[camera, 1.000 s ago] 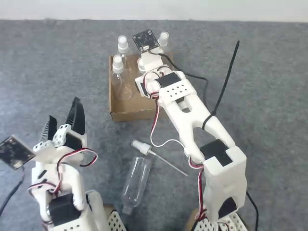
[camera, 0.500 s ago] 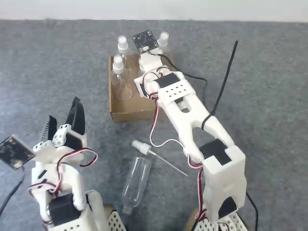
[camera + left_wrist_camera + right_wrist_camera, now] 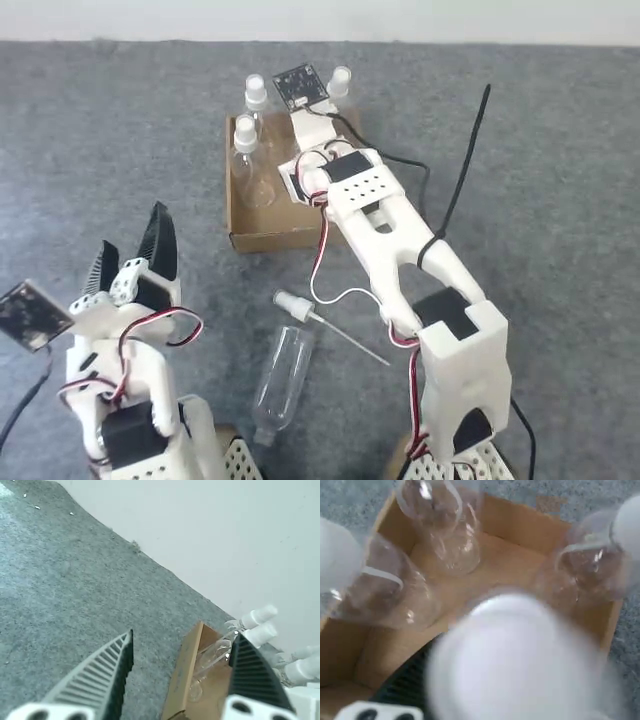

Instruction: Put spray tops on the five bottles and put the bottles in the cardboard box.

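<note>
The right gripper (image 3: 485, 672) is down inside the cardboard box (image 3: 268, 238) and opening to let go of a clear bottle, whose white spray top (image 3: 515, 655) sits blurred and very close in the right wrist view, with a dark finger (image 3: 400, 682) just beside it. Three more capped bottles stand upright in the box around it: one at a far corner (image 3: 445, 525), one along a side wall (image 3: 385, 595) and one at the opposite side (image 3: 590, 570). From the high view the right arm stretches over the box and hides most of its inside

The left gripper (image 3: 130, 235) hangs wide open above the grey tabletop (image 3: 520, 200), well apart from the box, with nothing between its ribbed fingers (image 3: 107, 672). It is aimed towards the box

The fifth bottle (image 3: 283, 372) lies on its side, uncapped, on the tabletop between the two arm bases. A loose spray top (image 3: 293, 302) with its thin dip tube lies just beside the bottle, between it and the box
</note>
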